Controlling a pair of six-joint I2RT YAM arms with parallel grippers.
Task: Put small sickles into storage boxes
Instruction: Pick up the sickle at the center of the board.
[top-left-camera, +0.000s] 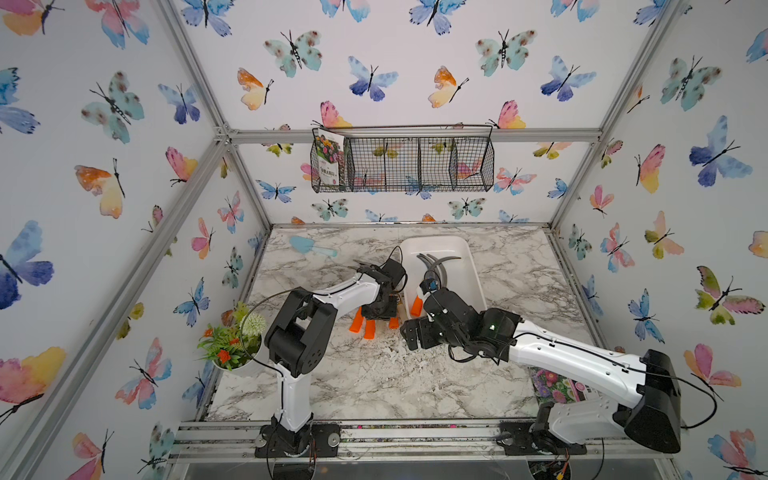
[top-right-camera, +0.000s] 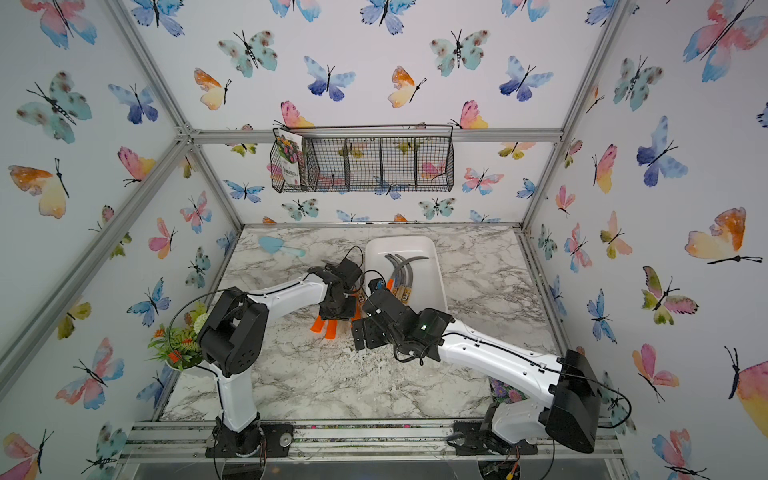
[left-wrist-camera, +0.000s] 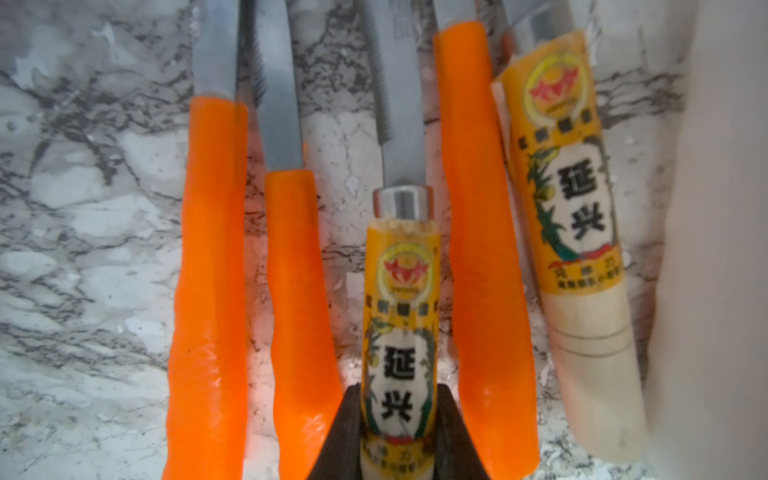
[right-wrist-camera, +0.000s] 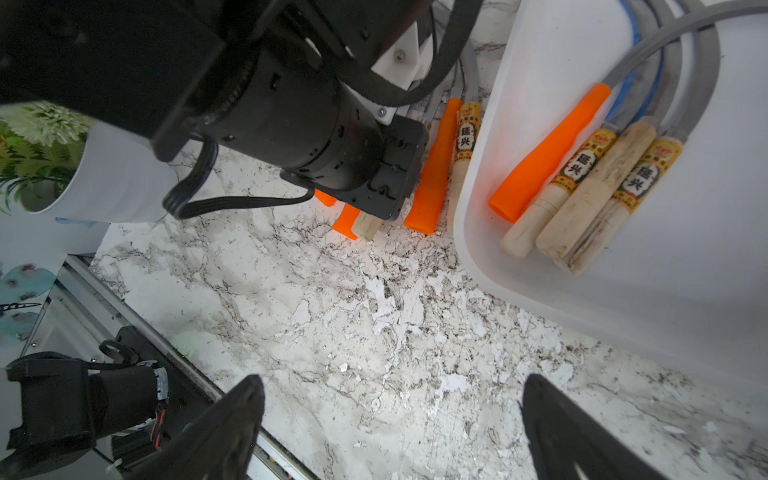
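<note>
In the left wrist view, several small sickles lie side by side on the marble table, three with orange handles (left-wrist-camera: 212, 270) and one with a pale wood handle (left-wrist-camera: 577, 249). My left gripper (left-wrist-camera: 398, 401) is shut on the labelled wood handle of another sickle (left-wrist-camera: 401, 291) in the middle of the row. The white storage box (top-left-camera: 467, 266) stands just right of the row and holds several sickles (right-wrist-camera: 548, 153), handles toward the front. My right gripper (right-wrist-camera: 392, 388) hangs open over bare marble in front of the box, with nothing between its fingers.
A potted plant (top-left-camera: 232, 340) stands at the table's left edge. A light blue trowel (top-left-camera: 311, 246) lies at the back left. A black wire basket (top-left-camera: 403, 164) hangs on the back wall. A flowered packet (top-left-camera: 557, 384) lies under the right arm.
</note>
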